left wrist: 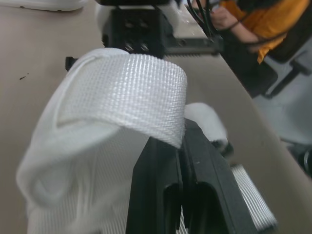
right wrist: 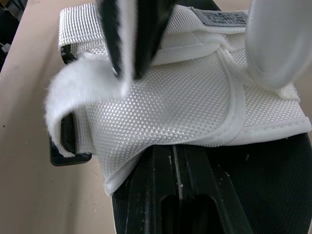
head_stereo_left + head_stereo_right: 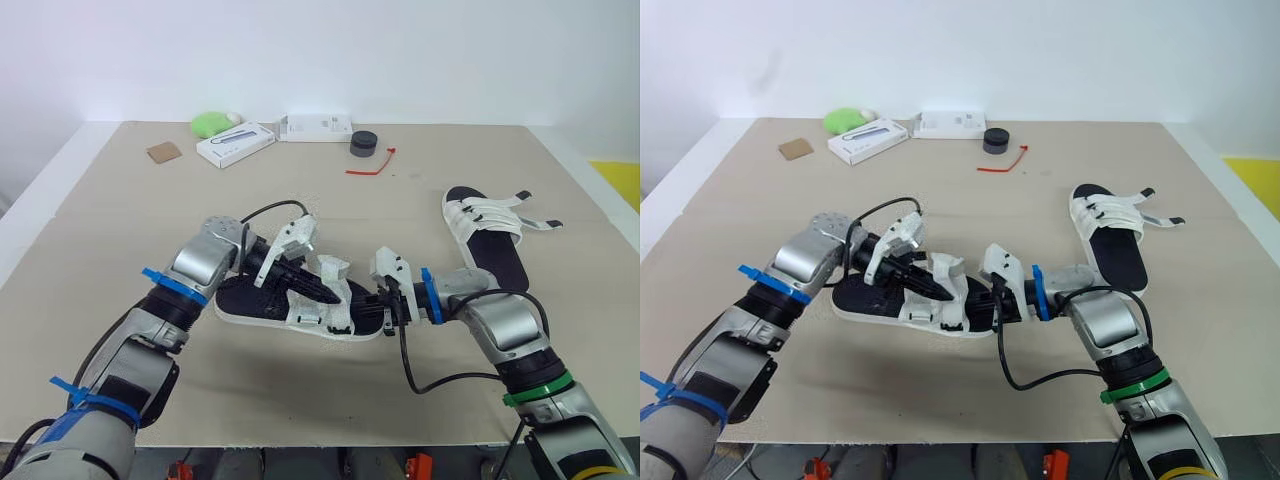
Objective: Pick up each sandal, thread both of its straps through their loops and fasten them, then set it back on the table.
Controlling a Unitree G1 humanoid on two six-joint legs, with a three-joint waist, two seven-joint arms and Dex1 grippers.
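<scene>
Near sandal: the near sandal, black-soled with white straps, is lying across the middle of the worktop, closer to the near edge than the far one, between the two arms.
Left gripper: the left gripper is reaching in from the left-edge side over the sandal's middle. Its jaws are pinching a white woven strap, which is folding over their tips and standing up off the upper.
Right gripper: the right gripper is meeting the near sandal's right end. Its jaws are sitting close together on that end, their tips hidden under the white upper.
Far sandal: the far sandal is lying toward the right edge, well apart from both grippers. Its loose straps are trailing out toward that edge.
Red tie: a red tie is lying past the centre, toward the far edge.
Black roll: a black roll is sitting just beyond the red tie.
White boxes: a flat white box and a long white box are sitting near the far edge, left of the roll.
Far left corner: a green lump and a brown card are lying toward it.
Person: a person in an orange top is sitting beyond the worktop.
</scene>
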